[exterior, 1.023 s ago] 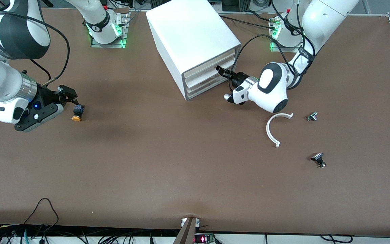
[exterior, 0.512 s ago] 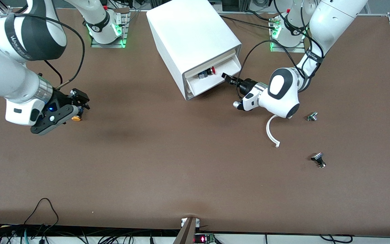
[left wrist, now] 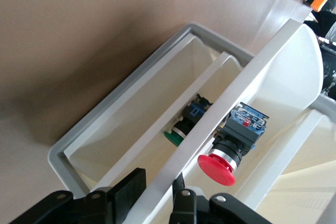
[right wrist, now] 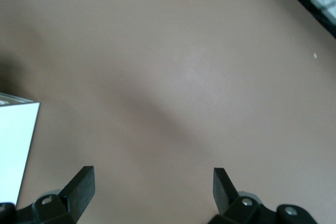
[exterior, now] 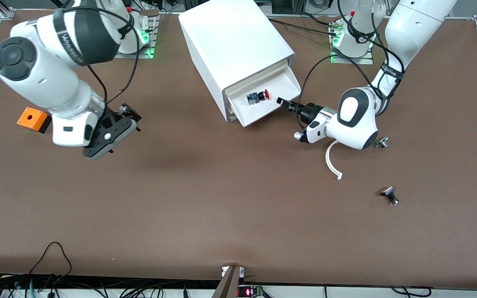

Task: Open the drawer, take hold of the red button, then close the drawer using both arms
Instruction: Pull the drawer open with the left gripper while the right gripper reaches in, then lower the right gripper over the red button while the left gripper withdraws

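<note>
The white cabinet (exterior: 234, 41) stands at the table's back middle. One drawer (exterior: 282, 85) is pulled out of it toward the left arm's end. The red-capped button (exterior: 259, 97) lies on its side in this drawer and also shows in the left wrist view (left wrist: 223, 158). My left gripper (exterior: 282, 102) is shut on the drawer's front wall (left wrist: 247, 82), with one finger on each side of the wall (left wrist: 156, 190). My right gripper (exterior: 133, 118) is open and empty over bare table (right wrist: 151, 182), toward the right arm's end from the cabinet.
An orange box with a hole (exterior: 31, 118) sits beside the right arm. A white curved strip (exterior: 330, 159) and two small metal parts (exterior: 382, 142) (exterior: 389, 195) lie near the left arm. A green-capped button (left wrist: 176, 136) lies in the tray below the open drawer.
The left gripper has pulled the drawer farther out, baring the red button. The right arm has swung toward the cabinet, now covering the yellow button and uncovering the orange box.
</note>
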Motion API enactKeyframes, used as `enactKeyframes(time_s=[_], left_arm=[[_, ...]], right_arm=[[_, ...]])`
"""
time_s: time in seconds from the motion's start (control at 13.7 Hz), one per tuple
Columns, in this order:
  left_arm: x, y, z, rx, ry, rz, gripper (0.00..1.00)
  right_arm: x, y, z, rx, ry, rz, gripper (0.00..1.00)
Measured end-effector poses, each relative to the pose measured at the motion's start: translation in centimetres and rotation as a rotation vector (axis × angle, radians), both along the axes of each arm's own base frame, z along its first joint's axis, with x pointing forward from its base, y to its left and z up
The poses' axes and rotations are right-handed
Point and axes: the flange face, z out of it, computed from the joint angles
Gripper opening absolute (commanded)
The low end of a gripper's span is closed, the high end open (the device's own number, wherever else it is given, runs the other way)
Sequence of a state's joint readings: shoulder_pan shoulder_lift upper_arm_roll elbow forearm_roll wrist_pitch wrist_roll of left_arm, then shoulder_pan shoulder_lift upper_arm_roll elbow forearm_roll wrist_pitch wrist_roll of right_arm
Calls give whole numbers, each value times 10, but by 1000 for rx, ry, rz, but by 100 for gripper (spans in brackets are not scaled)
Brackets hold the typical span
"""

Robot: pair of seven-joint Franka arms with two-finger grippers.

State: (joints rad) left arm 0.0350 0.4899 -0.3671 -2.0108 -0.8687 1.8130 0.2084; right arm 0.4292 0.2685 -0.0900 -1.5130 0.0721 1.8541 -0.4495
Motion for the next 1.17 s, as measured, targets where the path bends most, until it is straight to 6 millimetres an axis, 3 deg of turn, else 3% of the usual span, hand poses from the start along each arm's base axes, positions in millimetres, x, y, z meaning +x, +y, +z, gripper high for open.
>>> enactKeyframes(time_s=[0.15, 0.37, 0.44, 0.8, 0.88, 0.95, 1.02, 1.17], left_arm=[[7, 10, 1, 3, -6, 21, 28], [10, 14, 0, 10, -8, 26, 34], [15, 18, 2, 18, -22, 29, 41], [45, 52, 10, 98, -79, 68, 47], [46, 55, 10, 104, -80, 69, 58], [46, 55, 10, 107, -81, 68, 90], [47, 55, 11, 107, -83, 68, 100], [56, 62, 21, 111, -107, 85, 100]], right_arm=[[-6, 25, 7, 10, -30, 45, 100], [-9, 61, 33, 25, -100, 188, 100], [-9, 74, 39, 27, -119, 240, 100], [-24, 161, 17, -12, -145, 615, 100], [-25, 173, 12, -28, -145, 664, 100], [-28, 184, 9, -44, -145, 706, 100], [-35, 196, 9, -60, -149, 745, 100], [-53, 221, 10, -80, -154, 798, 100]])
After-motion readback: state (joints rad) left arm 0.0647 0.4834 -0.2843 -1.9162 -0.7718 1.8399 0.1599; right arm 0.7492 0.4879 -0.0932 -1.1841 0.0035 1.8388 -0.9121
